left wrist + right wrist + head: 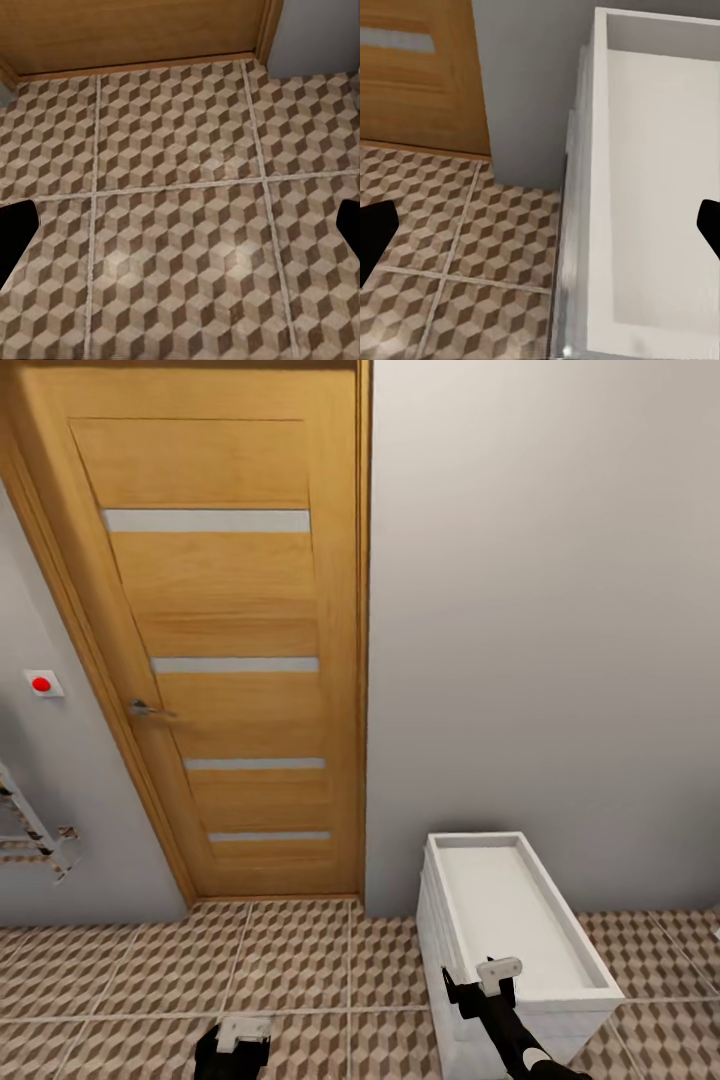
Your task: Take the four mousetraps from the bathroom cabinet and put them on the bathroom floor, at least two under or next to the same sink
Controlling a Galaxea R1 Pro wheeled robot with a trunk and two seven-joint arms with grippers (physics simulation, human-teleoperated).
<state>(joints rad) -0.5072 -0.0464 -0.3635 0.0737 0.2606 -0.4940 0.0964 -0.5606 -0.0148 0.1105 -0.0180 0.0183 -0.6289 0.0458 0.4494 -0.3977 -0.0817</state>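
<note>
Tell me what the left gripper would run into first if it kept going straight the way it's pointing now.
Most likely the bathroom floor. The left gripper looks open, with bare cube-patterned tile between its fingertips and nothing in the way. The wooden door stands farther ahead, beyond that line, though depth is hard to judge.

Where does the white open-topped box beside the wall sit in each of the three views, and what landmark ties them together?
Head view: white box at lower right, against the grey wall, with the right gripper over its near edge.
Left wrist view: not in it; the cube-pattern floor and the door's foot show.
Right wrist view: the box takes the right half.
Shared landmark: the wooden door.
</note>
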